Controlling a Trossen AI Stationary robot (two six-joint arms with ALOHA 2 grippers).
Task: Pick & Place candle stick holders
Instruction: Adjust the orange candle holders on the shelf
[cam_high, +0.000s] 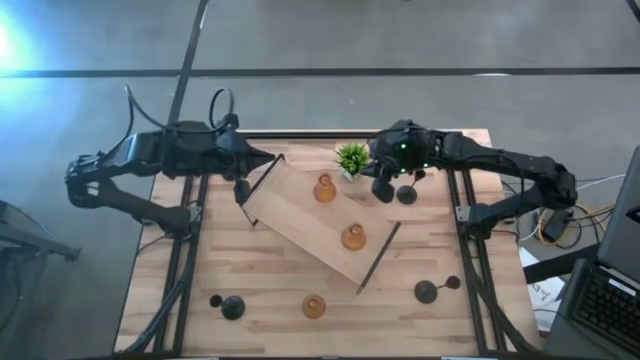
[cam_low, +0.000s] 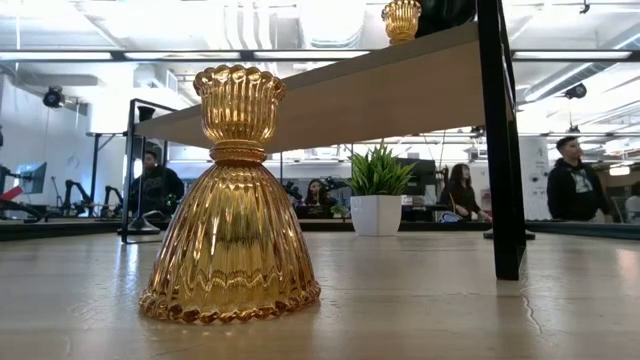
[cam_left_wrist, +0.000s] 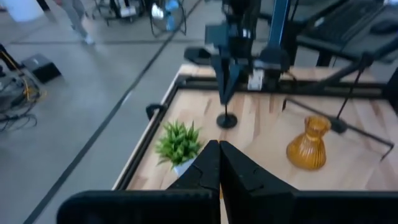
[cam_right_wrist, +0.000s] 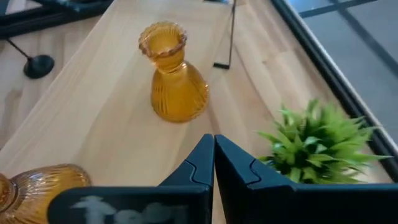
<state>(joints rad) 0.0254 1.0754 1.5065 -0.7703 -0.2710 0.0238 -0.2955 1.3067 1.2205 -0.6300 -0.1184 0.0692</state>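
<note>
A light wooden tray stands on dark legs at mid-table. Two amber holders stand on it. A third amber holder stands on the table near the front edge. Black holders stand at front left, at front right and at far right. My right gripper is shut on nothing, near a fourth black holder beside the plant. My left gripper is shut at the tray's far left corner; I see nothing between its fingers. My right gripper comes from above, its fingers slanting down, and is clear of the black holder's thin stem. The fingers touch nothing. The holder stands upright below them, its round base at the table.
A small green potted plant stands at the far edge, between the two grippers. Dark frame rails run along both table sides. People and desks show in the room behind.
</note>
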